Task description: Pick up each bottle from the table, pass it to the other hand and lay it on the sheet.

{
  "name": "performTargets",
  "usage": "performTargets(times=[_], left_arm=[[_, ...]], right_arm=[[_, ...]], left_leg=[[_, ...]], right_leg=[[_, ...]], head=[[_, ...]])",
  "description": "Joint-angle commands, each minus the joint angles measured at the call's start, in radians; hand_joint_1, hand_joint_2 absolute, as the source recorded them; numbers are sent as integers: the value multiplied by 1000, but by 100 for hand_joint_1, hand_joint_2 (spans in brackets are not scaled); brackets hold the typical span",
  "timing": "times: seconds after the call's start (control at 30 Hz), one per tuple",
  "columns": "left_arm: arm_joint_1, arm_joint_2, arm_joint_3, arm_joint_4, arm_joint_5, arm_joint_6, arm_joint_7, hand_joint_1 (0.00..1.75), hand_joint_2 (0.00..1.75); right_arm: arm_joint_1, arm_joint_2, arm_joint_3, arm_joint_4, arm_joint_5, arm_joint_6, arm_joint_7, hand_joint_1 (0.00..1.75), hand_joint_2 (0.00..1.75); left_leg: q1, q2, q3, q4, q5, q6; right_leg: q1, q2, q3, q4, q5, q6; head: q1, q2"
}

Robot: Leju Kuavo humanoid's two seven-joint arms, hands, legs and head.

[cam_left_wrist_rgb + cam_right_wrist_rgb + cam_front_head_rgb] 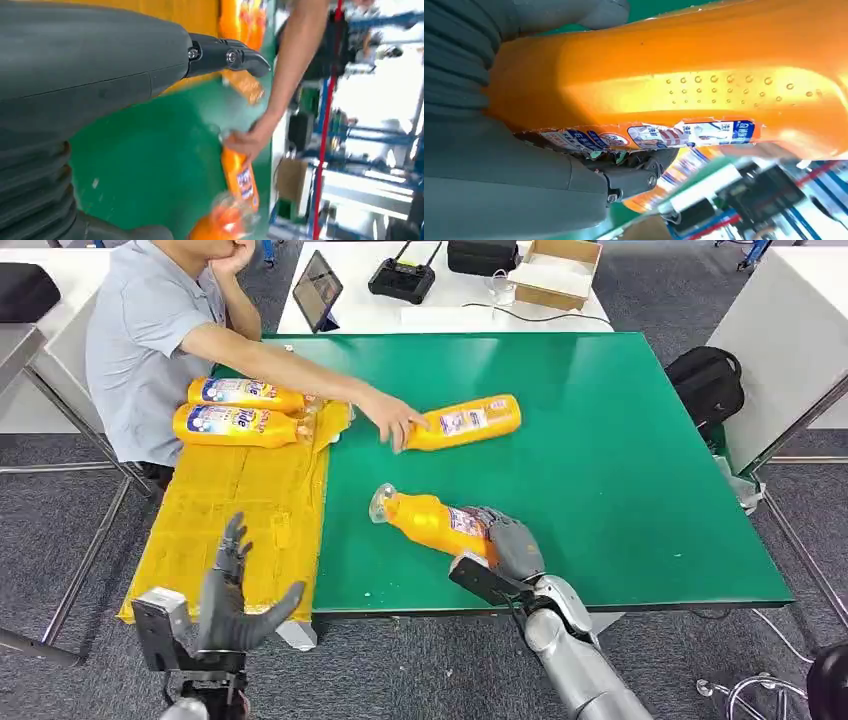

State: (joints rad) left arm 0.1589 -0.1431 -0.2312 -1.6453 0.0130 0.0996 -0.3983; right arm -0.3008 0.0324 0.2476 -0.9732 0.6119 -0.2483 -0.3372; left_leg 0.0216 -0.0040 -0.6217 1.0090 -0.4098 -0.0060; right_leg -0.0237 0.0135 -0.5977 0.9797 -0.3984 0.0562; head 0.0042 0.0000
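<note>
The bottle (432, 521) is held up on its side above the green table (620, 480) near the front edge, its long axis running from about four o'clock up to ten, clear cap toward ten. My right hand (508, 543) is wrapped around its base end. My left hand (232, 590) hangs with fingers spread and nothing in them over the yellow sheet (235, 510) at seven o'clock. Farther off, a person's hand (392, 420) rests on a second bottle (468, 421) lying roughly three to nine. Two more bottles (240, 412) lie on the sheet's far end.

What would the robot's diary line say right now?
right hand: grips near bottle | left hand: open over yellow sheet | sheet: two bottles | person's hand: on far bottle
</note>
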Motion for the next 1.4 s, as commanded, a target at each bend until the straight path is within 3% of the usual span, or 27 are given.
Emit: performTargets(times=[0.03, 0.27, 0.63, 1.4], left_arm=[[11, 11, -105, 143, 41, -21, 9, 0, 175], [-8, 6, -163, 147, 22, 49, -43, 0, 175], [-30, 8, -184, 129, 119, 64, -71, 0, 175], [-60, 59, -315, 83, 220, -103, -82, 0, 175]], right_arm=[[52, 34, 56, -162, -27, 21, -17, 175, 175], [95, 72, 175, -270, -77, 60, -42, 175, 175], [129, 77, 343, -238, -113, 119, -74, 175, 175], [40, 96, 404, -117, -188, 141, -91, 175, 175]], left_leg=[[0, 1, 3, -1, -2, 1], [0, 1, -1, 0, -2, 1], [1, 1, 0, -1, -3, 1], [0, 1, -2, -1, -2, 1]], right_leg=[[0, 0, 2, -1, -2, -2], [0, 0, -2, 0, -2, -2], [1, 0, -1, -1, -3, -3], [1, -1, -3, -1, -2, -3]], head=[[0, 0], [0, 0], [0, 0], [0, 0]])
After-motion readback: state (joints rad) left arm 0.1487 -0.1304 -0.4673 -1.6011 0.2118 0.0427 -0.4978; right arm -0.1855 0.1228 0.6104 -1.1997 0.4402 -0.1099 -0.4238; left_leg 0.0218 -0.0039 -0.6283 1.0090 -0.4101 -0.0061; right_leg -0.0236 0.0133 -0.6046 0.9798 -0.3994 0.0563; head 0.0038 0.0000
